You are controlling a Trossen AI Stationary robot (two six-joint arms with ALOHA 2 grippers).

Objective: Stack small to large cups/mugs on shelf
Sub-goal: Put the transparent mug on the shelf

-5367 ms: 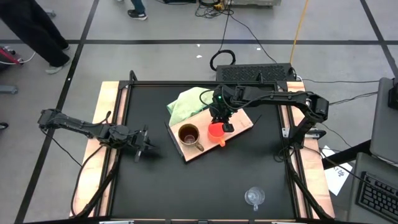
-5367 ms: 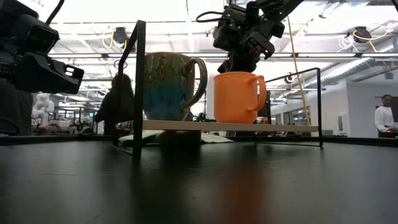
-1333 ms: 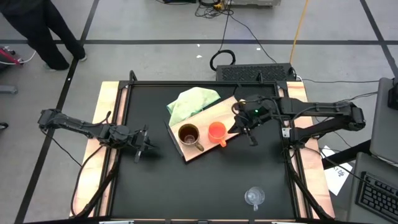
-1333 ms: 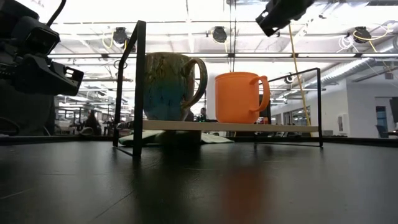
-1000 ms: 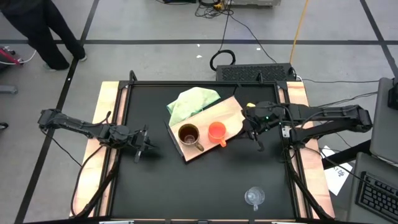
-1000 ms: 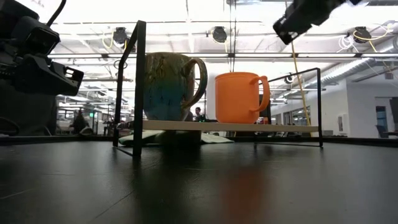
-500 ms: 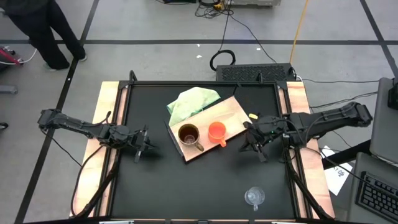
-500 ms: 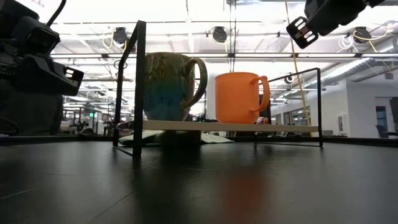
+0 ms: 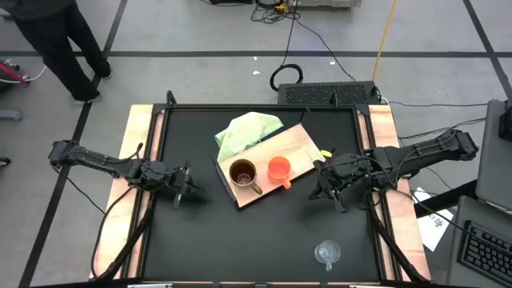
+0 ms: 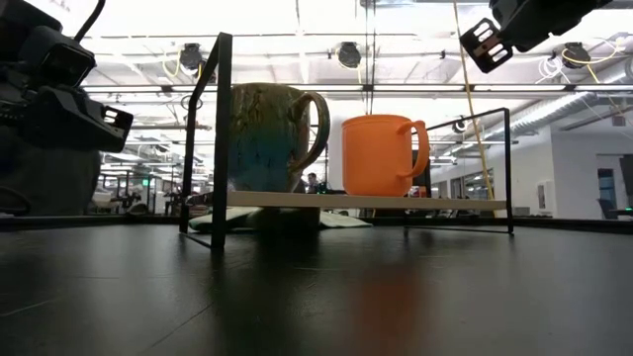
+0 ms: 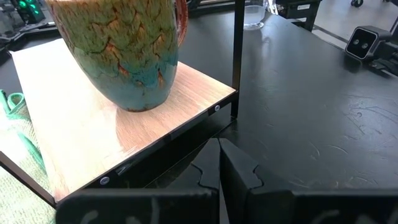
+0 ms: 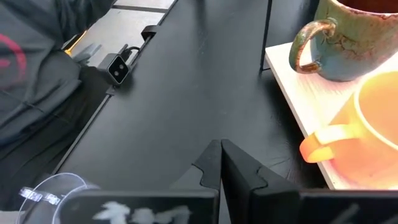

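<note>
High view: my right claw (image 9: 329, 194) pressed together, empty, beside the flat light-brown wooden shelf (image 9: 298, 145).
Brown glazed mug (image 9: 243, 174) and orange handled cup (image 9: 279, 170) stand there; left claw (image 9: 187, 189) pressed together too.

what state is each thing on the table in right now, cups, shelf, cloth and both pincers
brown mug: upright on the shelf, empty
orange cup: upright on the shelf beside the mug, not nested
clear glass cup: on the black table, off the shelf
shelf: raised on a black frame, holding two cups
green cloth: crumpled, partly under the shelf
left pincer: shut, empty
right pincer: shut, empty, off the shelf
</note>
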